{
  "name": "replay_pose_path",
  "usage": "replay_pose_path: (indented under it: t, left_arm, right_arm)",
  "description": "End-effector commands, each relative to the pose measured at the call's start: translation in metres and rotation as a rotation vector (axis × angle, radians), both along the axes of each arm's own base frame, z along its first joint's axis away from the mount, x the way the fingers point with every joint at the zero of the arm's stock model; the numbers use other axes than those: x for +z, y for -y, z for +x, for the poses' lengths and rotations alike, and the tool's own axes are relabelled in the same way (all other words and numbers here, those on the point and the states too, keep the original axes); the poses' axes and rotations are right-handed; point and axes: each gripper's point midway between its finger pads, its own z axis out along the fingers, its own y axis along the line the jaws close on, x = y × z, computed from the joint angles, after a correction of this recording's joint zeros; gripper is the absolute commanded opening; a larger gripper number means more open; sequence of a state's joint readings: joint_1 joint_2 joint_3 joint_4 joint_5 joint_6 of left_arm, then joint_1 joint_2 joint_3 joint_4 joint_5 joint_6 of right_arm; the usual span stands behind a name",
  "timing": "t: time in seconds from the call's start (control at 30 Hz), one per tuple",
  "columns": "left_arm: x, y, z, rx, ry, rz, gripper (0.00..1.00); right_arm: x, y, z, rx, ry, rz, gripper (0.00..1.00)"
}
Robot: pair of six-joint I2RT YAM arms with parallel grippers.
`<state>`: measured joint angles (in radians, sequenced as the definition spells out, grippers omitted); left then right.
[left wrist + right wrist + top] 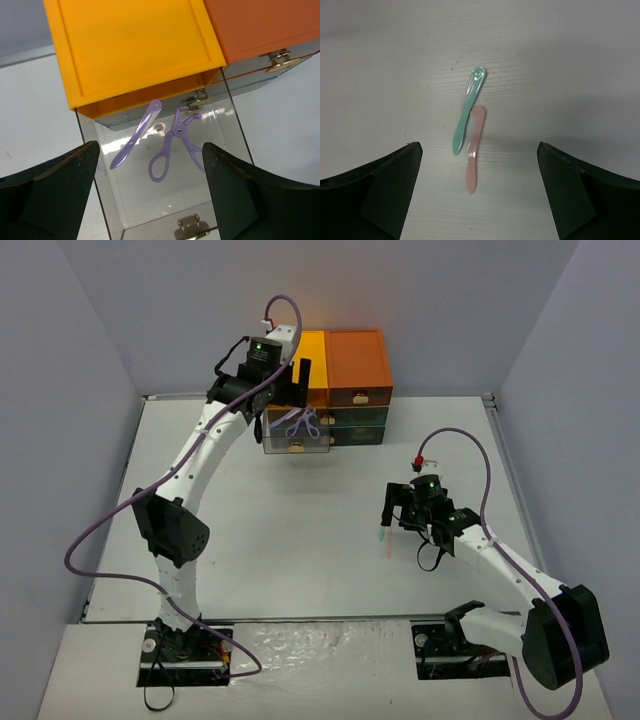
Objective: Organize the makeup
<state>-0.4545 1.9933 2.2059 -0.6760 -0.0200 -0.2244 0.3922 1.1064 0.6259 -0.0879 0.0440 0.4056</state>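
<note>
Purple curler [172,145], purple stick [136,135] laid in open drawer [239,135]; left gripper [150,195] held spread above. Right gripper [480,192] spread over mint stick [468,102], pink stick [474,147], for pickup.

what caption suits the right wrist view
Open right claw above a mint-green plastic stick and a pink plastic stick on the table

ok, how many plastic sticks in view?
3. A purple stick lies in the open clear drawer beside the curler; mint stick and pink stick lie side by side on the table. More may be hidden in the drawer box.
</note>
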Motion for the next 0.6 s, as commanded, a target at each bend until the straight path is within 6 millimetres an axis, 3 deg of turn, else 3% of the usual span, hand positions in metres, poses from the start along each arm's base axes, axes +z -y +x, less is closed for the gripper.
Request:
replay_pose_path:
  t: [0.0, 0.17, 0.4, 0.57]
  left_arm:
    - [0.116, -0.022, -0.04, -0.013, 0.248, -0.089, 0.83]
    - [0.116, -0.058, -0.071, 0.082, 0.266, -0.057, 0.84]
    - [0.071, -0.108, -0.114, 0.202, 0.219, -0.033, 0.85]
    - [0.013, -0.13, -0.141, 0.244, 0.117, 0.007, 0.86]
  right_arm:
    - [-0.012, -0.005, 0.003, -0.026, -0.03, 0.011, 0.95]
    - [-0.033, -0.012, 0.001, -0.014, -0.085, -0.04, 0.9]
    - [-0.059, -0.02, -0.006, -0.027, -0.153, -0.09, 0.78]
    - [-0.068, -0.022, -0.017, -0.022, -0.189, -0.114, 0.73]
